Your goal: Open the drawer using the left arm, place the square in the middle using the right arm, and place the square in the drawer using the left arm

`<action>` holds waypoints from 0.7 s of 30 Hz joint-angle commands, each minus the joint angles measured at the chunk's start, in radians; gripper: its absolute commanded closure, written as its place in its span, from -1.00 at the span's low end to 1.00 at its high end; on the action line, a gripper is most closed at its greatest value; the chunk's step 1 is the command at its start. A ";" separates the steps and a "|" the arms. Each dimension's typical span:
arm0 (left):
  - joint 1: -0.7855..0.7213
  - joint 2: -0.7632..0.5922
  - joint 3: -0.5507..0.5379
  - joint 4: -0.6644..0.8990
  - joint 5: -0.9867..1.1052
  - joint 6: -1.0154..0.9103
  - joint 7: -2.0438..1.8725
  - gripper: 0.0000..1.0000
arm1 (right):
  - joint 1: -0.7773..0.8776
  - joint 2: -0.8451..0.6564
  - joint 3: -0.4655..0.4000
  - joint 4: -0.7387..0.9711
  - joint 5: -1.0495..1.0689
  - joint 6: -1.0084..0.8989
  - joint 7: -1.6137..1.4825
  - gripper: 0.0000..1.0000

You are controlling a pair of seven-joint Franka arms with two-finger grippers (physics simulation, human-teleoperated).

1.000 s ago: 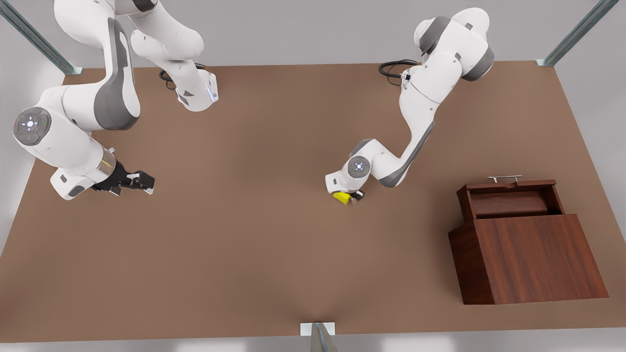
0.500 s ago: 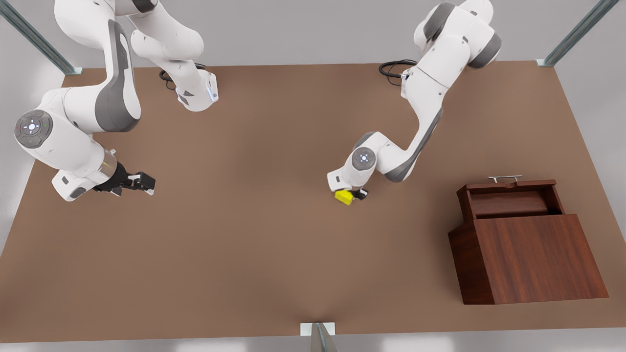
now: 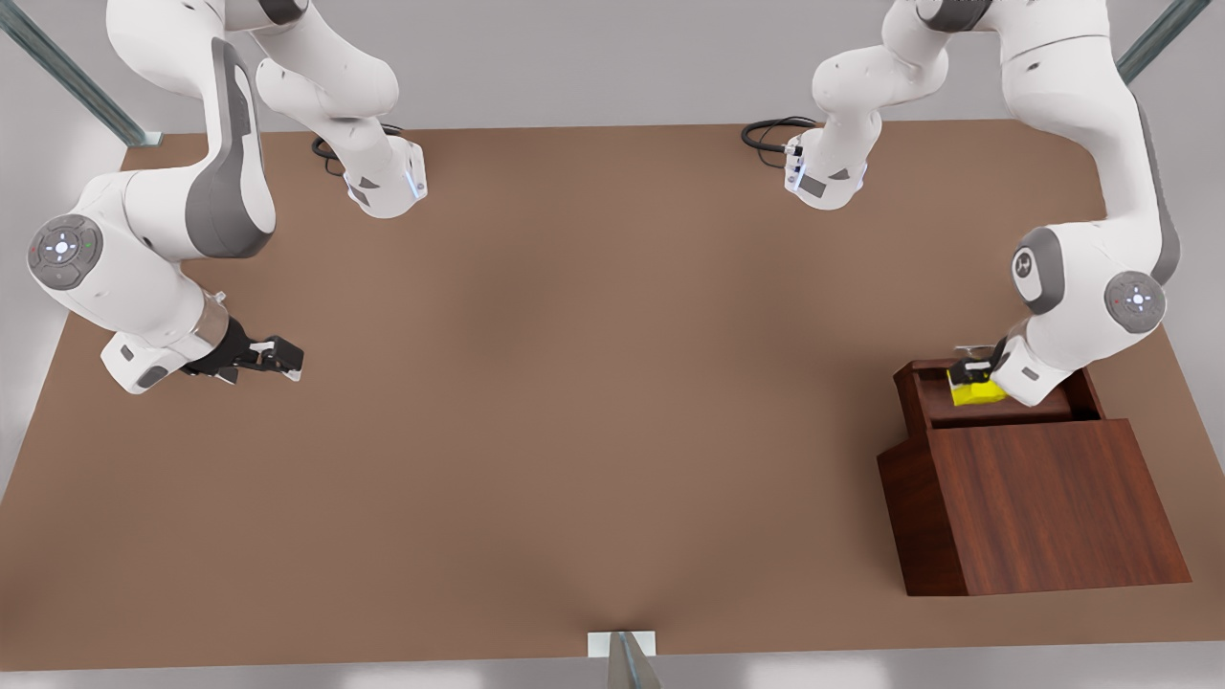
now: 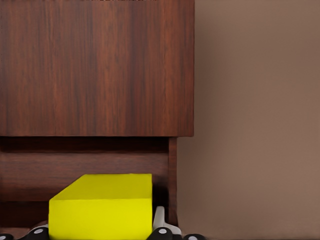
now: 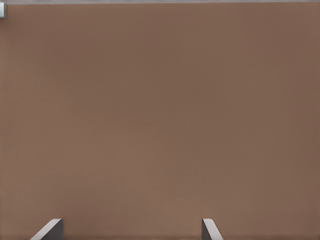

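Square [image 3: 975, 391], the small yellow cube, sits between the fingers of the left gripper [image 3: 972, 376], held over the open drawer [image 3: 933, 394] at the top of the box-shaped wooden cabinet [image 3: 1043, 502]. In the front view the cabinet stands on the tabletop [image 3: 574, 383] at the picture's right, and the drawer's thin silver bar handle [image 3: 968, 351] shows just beyond the cube, partly behind the wrist. The left arm [image 3: 1091, 239] arches down from its base near the far edge of the table to this spot. From the left wrist view, the cube [image 4: 102, 205] fills the space between the black fingertips [image 4: 161, 233], with the drawer's inner wall and the cabinet's flat top [image 4: 97, 67] beyond it; whether the cube touches the drawer floor cannot be told. The right arm [image 3: 153, 249] waits at the front view's left, its right gripper [image 3: 279, 360] low over bare tabletop, well apart from the cabinet. In the right wrist view its two fingertips [image 5: 49, 231] stand wide apart with nothing between them, above plain brown surface [image 5: 160, 120].
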 commanded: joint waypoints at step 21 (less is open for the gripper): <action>-0.086 -0.041 0.006 0.188 0.008 -0.363 -0.016 -1.00 | -0.003 0.004 0.000 0.000 0.000 -0.002 -0.006 -1.00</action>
